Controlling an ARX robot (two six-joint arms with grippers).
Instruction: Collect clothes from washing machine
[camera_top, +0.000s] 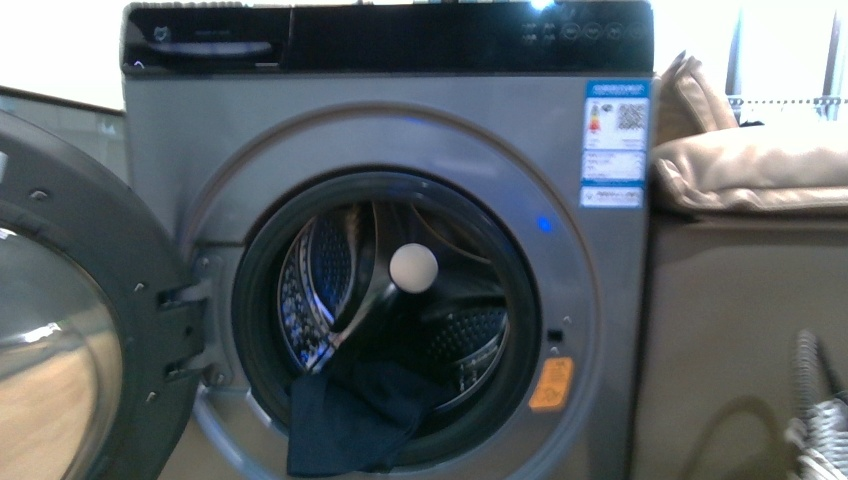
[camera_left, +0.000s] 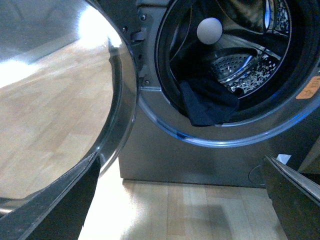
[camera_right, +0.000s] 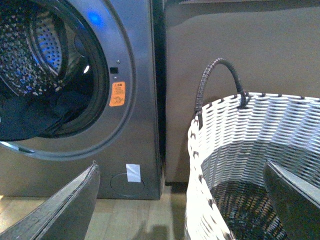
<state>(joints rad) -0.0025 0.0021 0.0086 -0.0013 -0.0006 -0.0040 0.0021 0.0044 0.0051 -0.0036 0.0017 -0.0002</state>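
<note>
Clothes (camera_top: 345, 415), front view: one plain, dark navy piece of soft cloth. It is draped over the lower lip of the washing machine (camera_top: 400, 120) mouth, left of centre. One end lies in the drum (camera_top: 470, 340) and the other hangs down the front.
Door (camera_top: 90, 300), front view: swung wide to the left on its hinges, leaving the mouth uncovered.
Ball (camera_top: 413, 267), front view: white and round, in the middle of the mouth above the clothes. What it rests on cannot be told.
Stickers, front view: a blue-white label (camera_top: 614, 143) at the upper right of the front, and an orange sticker (camera_top: 551, 384) at the lower right of the ring.
Right side, front view: a beige cushion (camera_top: 750, 165) lies on a brown unit beside the machine. A woven basket (camera_top: 820, 420) shows at the lower right edge.
Clothes (camera_left: 207, 102), left wrist view: crumpled dark blue cloth on the dark rim at the bottom of the mouth, with one corner over the edge. The ball (camera_left: 209, 30) is above it and the perforated steel drum (camera_left: 240, 70) behind.
Left gripper (camera_left: 180, 160), left wrist view: fingers (camera_left: 65, 200) spread wide with nothing between them, well apart from the clothes. The door glass (camera_left: 60, 100) is close beside one finger, and a wooden floor (camera_left: 200, 210) lies below.
Clothes (camera_right: 30, 117), right wrist view: a dark heap at the bottom of the mouth, cut off by the picture's edge.
Basket (camera_right: 250, 130), right wrist view: white-and-grey weave with a dark handle (camera_right: 220, 75), near the machine's right side and in front of the brown unit.
Right gripper (camera_right: 180, 165), right wrist view: fingers (camera_right: 60, 210) spread wide, holding nothing. One is over the basket and the other before the machine's lower front.
</note>
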